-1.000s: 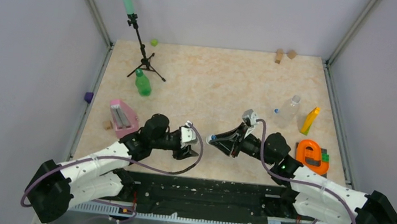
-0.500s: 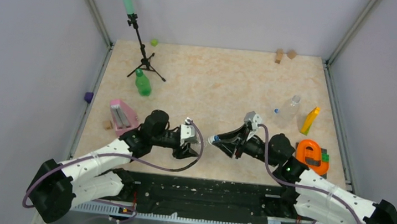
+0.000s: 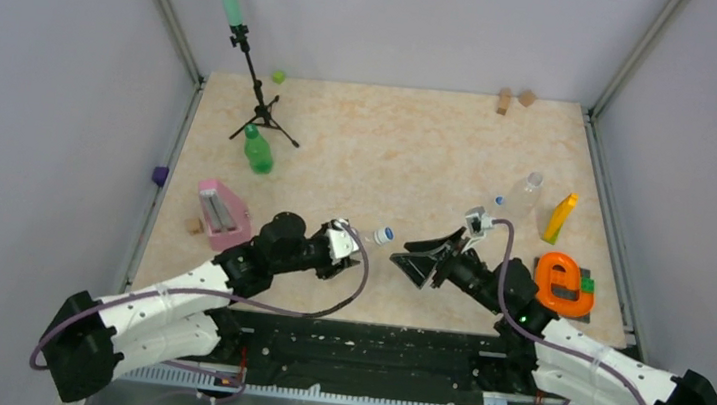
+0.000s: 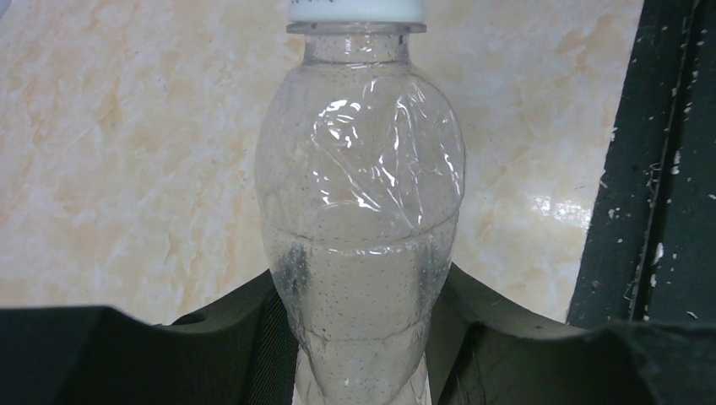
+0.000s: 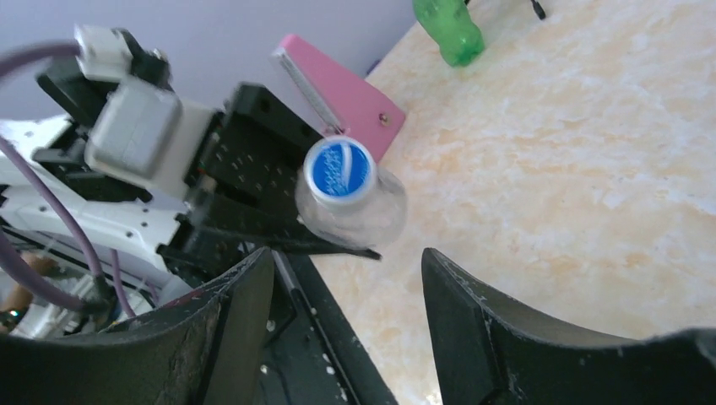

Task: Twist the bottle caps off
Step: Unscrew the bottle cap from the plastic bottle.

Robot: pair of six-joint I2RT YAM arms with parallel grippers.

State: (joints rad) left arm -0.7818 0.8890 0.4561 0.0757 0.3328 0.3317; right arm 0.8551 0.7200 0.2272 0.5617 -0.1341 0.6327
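My left gripper point(image 3: 354, 245) is shut on the body of a clear bottle point(image 4: 359, 211), which lies level and points right. Its blue cap point(image 5: 339, 169) sits on the neck and shows in the top view point(image 3: 383, 234). My right gripper point(image 5: 346, 257) is open with nothing between its fingers, a short way right of that cap point(image 3: 411, 255). A green bottle point(image 3: 258, 150) with a dark green cap stands at the back left. Another clear bottle point(image 3: 523, 197) stands at the right, with a small blue cap point(image 3: 498, 201) beside it.
A pink block point(image 3: 220, 214) sits left of my left arm. An orange object point(image 3: 561, 281) and a yellow block point(image 3: 561, 217) are at the right. A tripod point(image 3: 261, 112) stands at the back left, near a lime lump point(image 3: 278, 77). Wooden blocks point(image 3: 514, 99) lie at the back right.
My right gripper has opened off the blue cap and drawn back to the right. The left gripper kept its hold and swung the bottle's neck slightly up and right.
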